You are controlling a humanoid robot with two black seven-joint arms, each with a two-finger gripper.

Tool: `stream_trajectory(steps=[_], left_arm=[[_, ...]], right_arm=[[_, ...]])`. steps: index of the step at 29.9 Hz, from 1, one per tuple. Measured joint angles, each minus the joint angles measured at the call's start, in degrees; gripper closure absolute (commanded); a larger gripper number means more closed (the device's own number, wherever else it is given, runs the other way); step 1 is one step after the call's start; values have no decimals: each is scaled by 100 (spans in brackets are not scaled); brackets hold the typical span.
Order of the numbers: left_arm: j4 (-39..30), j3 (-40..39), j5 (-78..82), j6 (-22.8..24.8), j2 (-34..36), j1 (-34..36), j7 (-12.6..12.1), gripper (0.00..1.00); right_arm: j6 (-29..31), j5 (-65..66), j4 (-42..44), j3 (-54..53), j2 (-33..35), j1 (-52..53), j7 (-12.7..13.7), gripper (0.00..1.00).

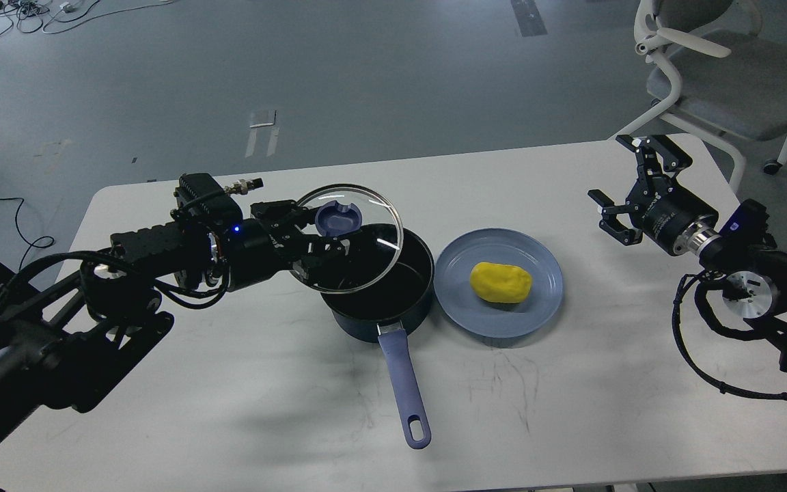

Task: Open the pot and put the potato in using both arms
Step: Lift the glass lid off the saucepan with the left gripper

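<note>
Gripping glass lid (349, 238) over pot (383, 290) rim, left end effector (322, 239); right end effector (629, 198) spread, near table (229, 396) edge.

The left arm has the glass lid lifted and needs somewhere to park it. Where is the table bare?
Bare: the table's near-left stretch, left of the pot's handle, and the strip behind the plate. Crowded: the middle, where pot and plate with the potato nearly touch.

A lab or test room is indicated: a bare grey floor (380, 75) marked with tape strips (261, 130), loose cables (18, 14) at far left, an office chair (714, 75) at far right, and a plain white table (229, 410).
</note>
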State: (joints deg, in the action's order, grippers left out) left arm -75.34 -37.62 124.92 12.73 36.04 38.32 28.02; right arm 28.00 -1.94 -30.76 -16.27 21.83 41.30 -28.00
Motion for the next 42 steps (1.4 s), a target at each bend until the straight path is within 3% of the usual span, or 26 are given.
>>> stream_trajectory(steps=[6, 12, 20, 27, 38, 42], left_arm=[[-187, 108, -339, -360, 970, -224, 0, 58], [7, 272, -978, -804, 1395, -622, 0, 57], [1011, 320, -1754, -995, 1248, -975, -3, 55], [1727, 517, -1816, -1481, 822, -1082, -2, 54], [2017, 536, -1822, -1599, 697, -1330, -3, 51], [2083, 536, -1822, -1599, 608, -1392, -2, 46]], right_arm=[[0, 1, -1, 0, 10, 0, 0, 0], [0, 2, 0, 7, 7, -13, 0, 0], [0, 5, -1, 10, -28, -49, 0, 0], [0, 1, -10, 10, -22, -100, 0, 0], [0, 1, -9, 8, -13, -121, 0, 0], [0, 1, -9, 8, -29, -122, 0, 0]])
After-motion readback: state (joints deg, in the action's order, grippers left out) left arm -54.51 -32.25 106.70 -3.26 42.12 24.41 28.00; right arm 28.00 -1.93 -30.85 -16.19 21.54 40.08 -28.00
